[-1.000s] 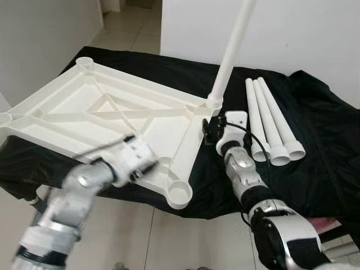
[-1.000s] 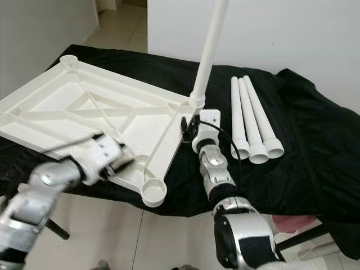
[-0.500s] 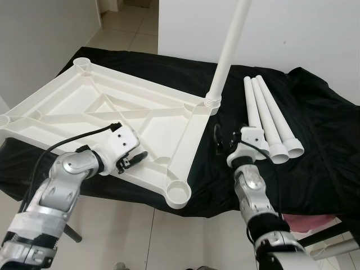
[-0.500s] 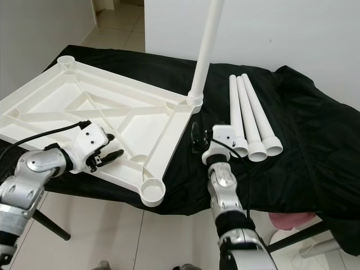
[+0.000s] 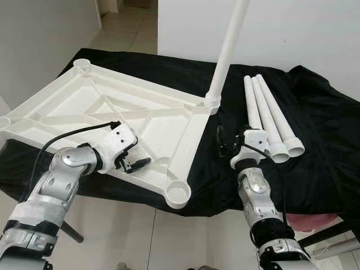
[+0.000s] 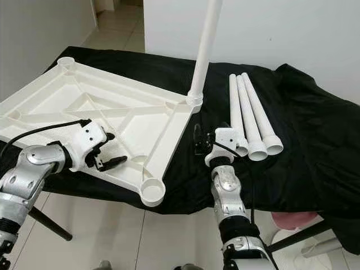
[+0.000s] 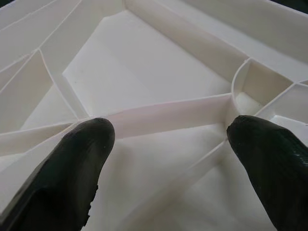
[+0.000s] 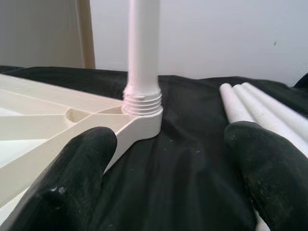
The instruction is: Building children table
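Both tools gape empty: left tool (image 5: 130, 161) over the white ribbed plastic tabletop (image 5: 84, 107), lower left; right tool (image 5: 222, 140) mid-frame. Knocking the upright white leg (image 5: 225, 53) could loosen it.

The upright white leg (image 5: 226, 53) runs out past the top edge so its upper end is unseen, the white tabletop (image 5: 101, 112) is cut off at its left corner, and the black cloth (image 5: 320, 140) continues beyond the right edge, hiding most of what supports it.
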Robot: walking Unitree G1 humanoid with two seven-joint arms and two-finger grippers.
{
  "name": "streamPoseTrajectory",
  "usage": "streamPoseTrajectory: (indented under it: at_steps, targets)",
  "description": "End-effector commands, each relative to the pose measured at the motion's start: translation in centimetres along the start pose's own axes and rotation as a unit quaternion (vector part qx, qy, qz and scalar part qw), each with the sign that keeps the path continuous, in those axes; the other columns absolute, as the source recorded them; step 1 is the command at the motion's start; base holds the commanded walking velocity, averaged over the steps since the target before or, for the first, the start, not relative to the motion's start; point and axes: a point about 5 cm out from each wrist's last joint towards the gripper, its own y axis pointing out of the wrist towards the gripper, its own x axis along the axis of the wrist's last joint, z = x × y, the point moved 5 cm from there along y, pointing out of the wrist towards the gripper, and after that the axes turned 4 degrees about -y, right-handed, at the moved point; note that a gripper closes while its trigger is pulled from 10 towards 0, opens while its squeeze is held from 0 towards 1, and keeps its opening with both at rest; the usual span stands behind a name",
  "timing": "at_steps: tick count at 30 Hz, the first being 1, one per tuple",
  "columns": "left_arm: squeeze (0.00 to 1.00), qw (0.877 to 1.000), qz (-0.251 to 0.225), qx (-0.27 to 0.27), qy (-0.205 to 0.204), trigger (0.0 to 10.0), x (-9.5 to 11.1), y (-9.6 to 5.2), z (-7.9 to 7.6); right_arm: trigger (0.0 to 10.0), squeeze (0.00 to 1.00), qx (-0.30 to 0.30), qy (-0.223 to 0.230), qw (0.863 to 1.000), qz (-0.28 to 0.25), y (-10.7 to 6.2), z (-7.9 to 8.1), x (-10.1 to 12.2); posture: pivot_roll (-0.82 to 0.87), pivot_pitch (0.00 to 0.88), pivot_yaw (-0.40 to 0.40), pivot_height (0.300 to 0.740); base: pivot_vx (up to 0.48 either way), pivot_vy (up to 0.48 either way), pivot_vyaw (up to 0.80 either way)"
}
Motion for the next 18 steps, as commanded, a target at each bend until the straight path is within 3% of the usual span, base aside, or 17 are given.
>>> streamPoseTrajectory:
  at_steps: [1,4,7,10,18]
  targets:
    - [0.00,0.996,-0.002,-0.092,-0.013,10.0,0.2,-0.5,-1.1,10.0,0.00,-0.011,0.000,1.000,0.010,-0.3,-0.6,-0.3,0.05,0.005,-0.027,0.740,0.000,0.000,0.00]
    - [0.00,0.993,-0.029,-0.108,-0.036,10.0,1.2,-0.8,-0.9,10.0,0.00,-0.011,-0.001,1.000,0.010,-0.3,-0.7,-0.2,0.05,0.005,-0.027,0.740,0.000,0.000,0.00]
    - [0.00,0.993,-0.022,-0.109,-0.030,10.0,1.1,-0.8,-0.8,10.0,0.00,-0.010,-0.002,1.000,0.010,-0.3,-0.7,-0.2,0.04,0.002,-0.022,0.740,0.000,0.000,0.00]
    - [0.00,0.992,0.051,-0.110,0.020,10.0,-1.5,-0.2,-0.8,10.0,0.00,-0.008,-0.004,1.000,0.009,-0.2,-0.6,-0.1,0.03,0.001,-0.022,0.740,0.000,0.000,0.00]
    - [0.00,0.989,0.078,-0.117,0.035,10.0,-2.3,0.7,-0.7,10.0,0.00,-0.008,-0.009,1.000,0.007,0.0,-0.8,0.2,0.02,0.000,-0.011,0.740,0.000,0.000,0.00]
